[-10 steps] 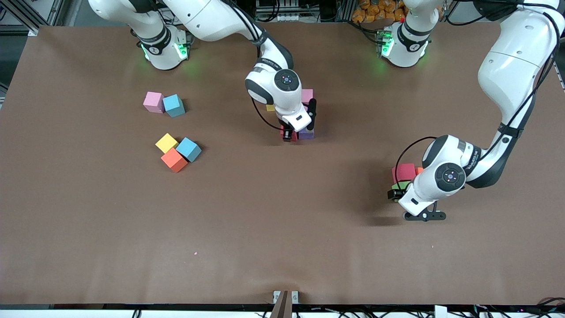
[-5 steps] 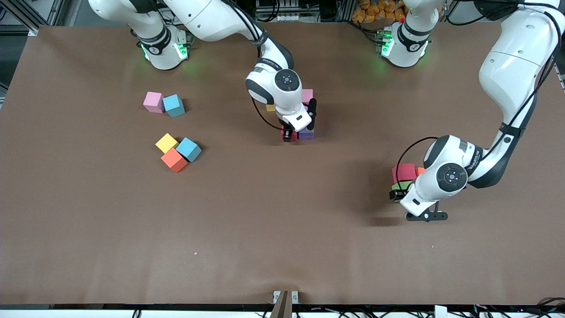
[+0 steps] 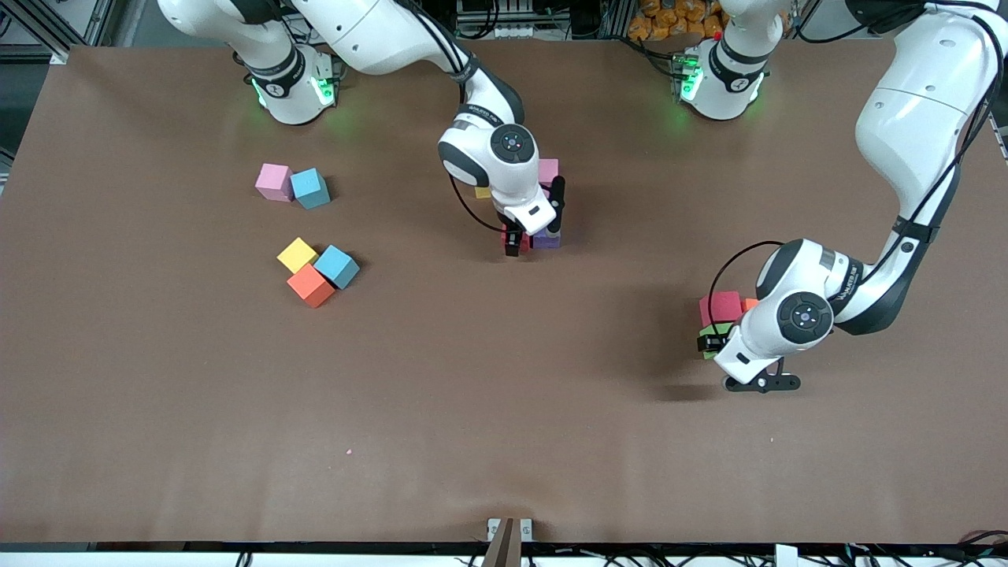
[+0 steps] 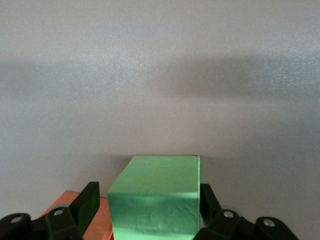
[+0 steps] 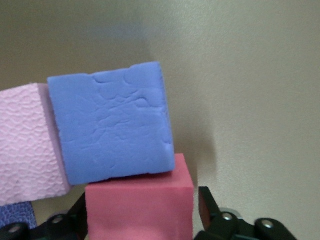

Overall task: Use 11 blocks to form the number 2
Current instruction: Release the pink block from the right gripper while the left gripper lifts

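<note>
My right gripper [image 3: 516, 240] stands open astride a red block [image 5: 140, 210] on the table, with a gap at only one finger. The red block touches a purple block [image 5: 112, 127], which sits beside a pink block [image 5: 27, 145]; these form the number 2 cluster [image 3: 546, 236] at mid-table, partly hidden by the right hand. My left gripper [image 3: 713, 342] is low at the left arm's end, open around a green block [image 4: 157, 180], one finger [image 4: 87, 202] still apart from it. An orange block [image 4: 104, 222] lies against the green one, and a red block [image 3: 720, 305] is beside them.
Toward the right arm's end lie a pink block [image 3: 273, 181] touching a light-blue cube [image 3: 309, 187]. Nearer the front camera sit a yellow block [image 3: 297, 253], an orange block [image 3: 310, 285] and another light-blue cube [image 3: 337, 265], all touching.
The right gripper has opened and let go of the red block beside the purple one. The left gripper's fingers have narrowed around the green block.
</note>
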Controlling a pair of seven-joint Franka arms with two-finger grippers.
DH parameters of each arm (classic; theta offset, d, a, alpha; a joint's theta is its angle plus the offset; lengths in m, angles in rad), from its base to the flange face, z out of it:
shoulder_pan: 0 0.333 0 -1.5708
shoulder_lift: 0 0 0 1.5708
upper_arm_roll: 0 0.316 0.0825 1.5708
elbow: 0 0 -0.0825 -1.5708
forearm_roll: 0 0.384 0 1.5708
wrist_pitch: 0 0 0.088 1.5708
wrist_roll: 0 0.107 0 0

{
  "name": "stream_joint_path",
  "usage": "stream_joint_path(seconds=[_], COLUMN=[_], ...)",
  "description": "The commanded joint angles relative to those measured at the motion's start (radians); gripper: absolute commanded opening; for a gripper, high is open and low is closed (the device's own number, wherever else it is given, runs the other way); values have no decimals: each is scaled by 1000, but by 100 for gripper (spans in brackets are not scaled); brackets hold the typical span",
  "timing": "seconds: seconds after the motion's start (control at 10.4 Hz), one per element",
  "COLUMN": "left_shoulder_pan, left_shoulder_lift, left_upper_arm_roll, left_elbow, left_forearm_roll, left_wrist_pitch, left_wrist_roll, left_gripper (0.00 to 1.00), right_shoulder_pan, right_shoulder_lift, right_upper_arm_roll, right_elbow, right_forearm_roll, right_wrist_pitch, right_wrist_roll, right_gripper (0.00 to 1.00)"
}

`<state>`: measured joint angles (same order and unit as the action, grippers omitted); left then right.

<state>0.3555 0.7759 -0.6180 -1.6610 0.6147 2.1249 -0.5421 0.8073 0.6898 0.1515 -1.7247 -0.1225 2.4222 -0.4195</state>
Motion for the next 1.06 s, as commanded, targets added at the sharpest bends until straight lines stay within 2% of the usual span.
stream_joint_path(seconds=[0.0, 0.58, 0.77, 0.96], left_shoulder_pan=[2, 0, -3, -7], left_shoulder_lift=[-35, -32, -26, -23], left_upper_arm_roll=[-19, -20, -19, -19], left_elbow=[-8, -6, -5, -5], left_forearm_roll=[-7, -23, -23, -23], left_wrist_pitch=[-42, -43, -43, -43], left_wrist_roll=[-19, -21, -19, -21], left_gripper=[86, 81, 74, 68], right_shoulder_pan=[6, 1, -6, -45], right_shoulder_lift=[-25, -140, -179, -242], right_upper_arm_roll=[-9, 2, 2, -7], right_elbow=[8, -28, -44, -49], right_forearm_roll=[-5, -3, -5, -5], right_wrist_pitch=[-17, -112, -155, -257], right_wrist_roll=[19, 19, 15, 21], right_gripper=[100, 100, 100, 100])
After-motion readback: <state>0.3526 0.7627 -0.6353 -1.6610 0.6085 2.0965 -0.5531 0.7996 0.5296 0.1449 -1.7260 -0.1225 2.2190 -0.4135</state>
